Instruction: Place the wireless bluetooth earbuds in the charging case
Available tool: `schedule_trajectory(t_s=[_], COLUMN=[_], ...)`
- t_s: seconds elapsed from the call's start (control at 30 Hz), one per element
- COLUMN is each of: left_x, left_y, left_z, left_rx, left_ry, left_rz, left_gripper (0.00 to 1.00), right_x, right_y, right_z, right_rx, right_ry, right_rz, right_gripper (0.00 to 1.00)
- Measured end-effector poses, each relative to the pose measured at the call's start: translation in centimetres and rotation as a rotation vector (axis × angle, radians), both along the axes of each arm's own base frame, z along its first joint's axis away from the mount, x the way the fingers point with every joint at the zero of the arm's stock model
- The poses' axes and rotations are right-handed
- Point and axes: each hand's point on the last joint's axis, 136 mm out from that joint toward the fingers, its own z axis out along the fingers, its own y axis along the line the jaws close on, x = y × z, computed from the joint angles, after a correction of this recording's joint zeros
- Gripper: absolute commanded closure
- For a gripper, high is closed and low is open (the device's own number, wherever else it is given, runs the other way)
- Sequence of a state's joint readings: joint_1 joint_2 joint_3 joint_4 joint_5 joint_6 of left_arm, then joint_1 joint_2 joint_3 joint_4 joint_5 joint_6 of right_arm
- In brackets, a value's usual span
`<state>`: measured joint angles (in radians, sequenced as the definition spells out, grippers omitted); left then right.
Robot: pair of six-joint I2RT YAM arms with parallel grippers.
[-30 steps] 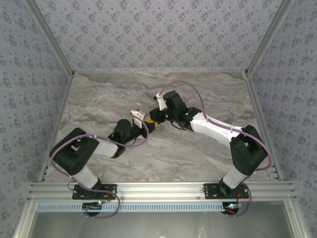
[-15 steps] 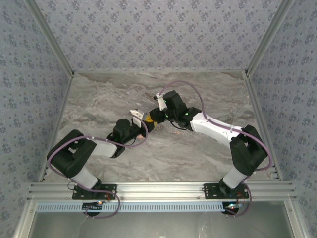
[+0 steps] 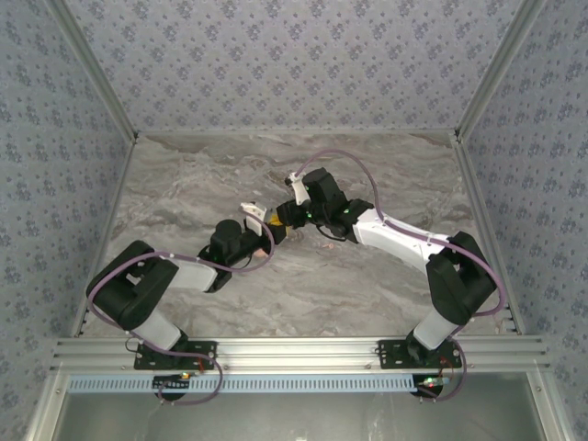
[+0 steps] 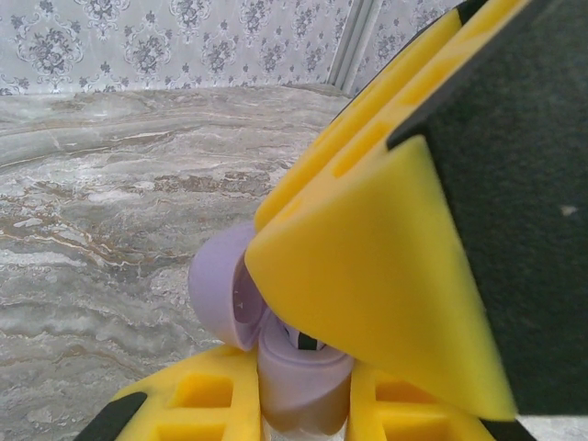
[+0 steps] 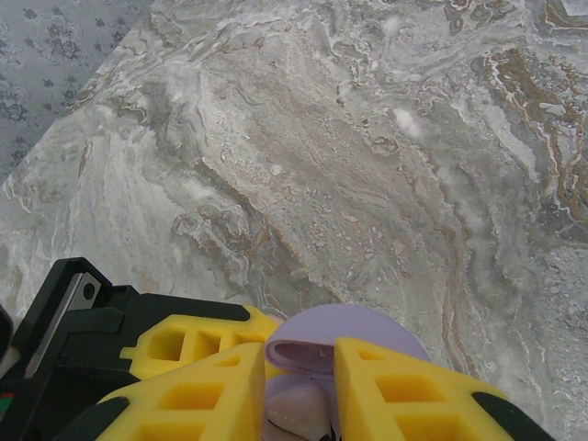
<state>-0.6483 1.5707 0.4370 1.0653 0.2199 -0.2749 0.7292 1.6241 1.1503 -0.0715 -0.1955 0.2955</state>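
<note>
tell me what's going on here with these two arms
Both arms meet over the middle of the marble table. The left arm has its jaws shut on a lilac charging case, whose lid is flipped open. The right arm has its jaws right at the open case, next to the lid. Whether an earbud is between them or seated in the case can't be made out.

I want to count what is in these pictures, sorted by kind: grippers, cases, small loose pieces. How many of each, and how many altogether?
Grippers with yellow fingers: 2 (left gripper, right gripper)
Lilac charging case, lid open: 1
Small pinkish piece on the table, perhaps an earbud, too small to tell: 1
Total: 4
</note>
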Motion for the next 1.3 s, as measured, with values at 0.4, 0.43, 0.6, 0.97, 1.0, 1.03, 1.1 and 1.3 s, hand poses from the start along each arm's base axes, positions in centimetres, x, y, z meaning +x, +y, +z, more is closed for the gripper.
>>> schedule_trajectory(t_s=[0.4,0.43,0.6,0.97,1.0,1.03,1.1,1.3], left_x=[-0.1,-0.1,-0.1,-1.9,-2.1,-2.2,-2.6,-3.7], left_y=[0.0,0.0,0.0,-1.2,-1.3,-1.3,-1.5,-1.9], left_z=[0.1,0.2,0.4,2.3,2.8,3.3,4.1,5.5], left_rx=[0.005,0.005,0.02,0.013,0.007,0.0,-0.012,-0.027], left_ry=[0.001,0.0,-0.009,-0.05,-0.06,-0.073,-0.092,-0.121], left_rz=[-0.001,-0.001,-0.008,-0.145,-0.159,-0.175,-0.205,-0.28], left_gripper=[0.89,0.89,0.89,0.89,0.89,0.89,0.89,0.89], right_x=[-0.2,-0.2,-0.4,2.2,2.3,2.3,2.3,1.0], right_y=[-0.2,-0.3,-1.6,-9.9,-10.5,-11.0,-11.5,-10.6], right_z=[0.3,0.4,1.4,1.4,1.1,0.8,0.5,0.5], right_rx=[0.002,0.003,0.005,0.016,0.017,0.021,0.033,0.089], right_ry=[-0.003,-0.004,-0.019,0.02,0.034,0.049,0.073,0.125], right_rz=[-0.001,-0.002,-0.028,-0.191,-0.196,-0.2,-0.195,-0.086], right_gripper=[0.65,0.65,0.64,0.65,0.66,0.66,0.69,0.78])
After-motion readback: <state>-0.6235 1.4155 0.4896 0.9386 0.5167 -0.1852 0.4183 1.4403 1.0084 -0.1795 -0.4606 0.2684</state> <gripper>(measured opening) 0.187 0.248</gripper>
